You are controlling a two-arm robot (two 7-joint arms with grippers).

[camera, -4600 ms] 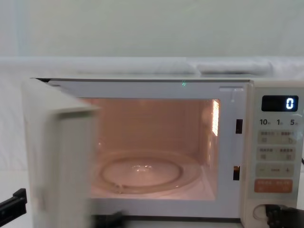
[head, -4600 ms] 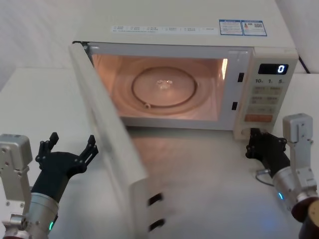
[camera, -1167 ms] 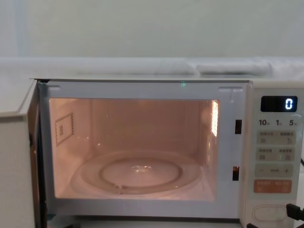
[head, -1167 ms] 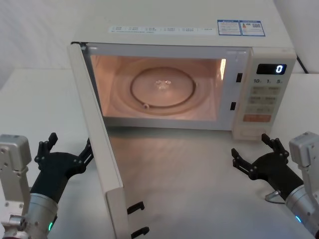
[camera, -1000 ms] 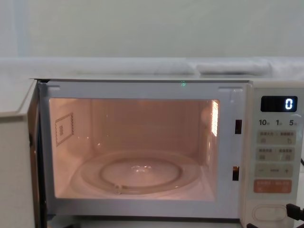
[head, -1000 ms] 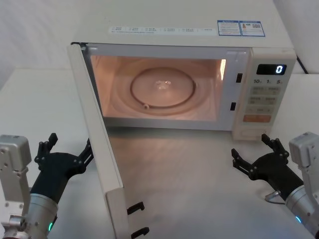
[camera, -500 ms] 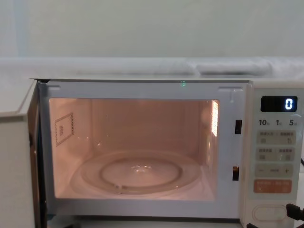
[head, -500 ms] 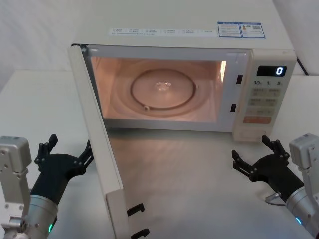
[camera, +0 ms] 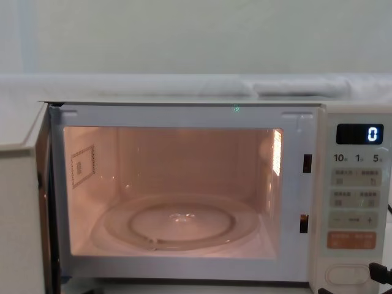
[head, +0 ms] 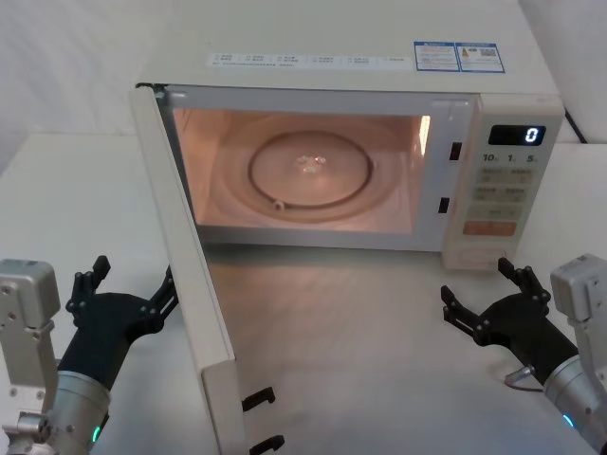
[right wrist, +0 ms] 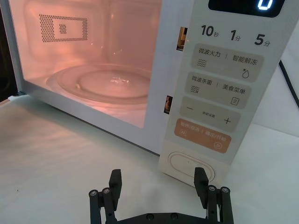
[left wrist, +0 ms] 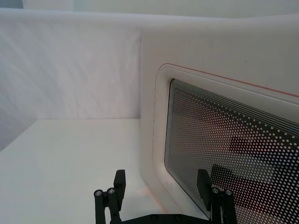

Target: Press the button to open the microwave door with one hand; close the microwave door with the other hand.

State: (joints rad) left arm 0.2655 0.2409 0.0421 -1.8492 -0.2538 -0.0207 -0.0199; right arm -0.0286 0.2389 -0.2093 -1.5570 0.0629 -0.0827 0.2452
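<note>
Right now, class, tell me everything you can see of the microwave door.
The microwave door is a broad cream panel, plastic by its look, hinged at the oven's left and swung wide open toward the robot. Its outer face holds a dark, dot-meshed window with rounded corners and a thin pinkish outline. Two black latch hooks stick out of its free edge. The open left claw hovers beside its outer face; whether they touch is unclear.

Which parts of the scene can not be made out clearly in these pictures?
- Whether the left claw touches the microwave door: head view, the door's edge covers its fingertips.
- Door's far end: left wrist view, cut by the picture's edge.
- Labels on the microwave top: head view, too small to read.
</note>
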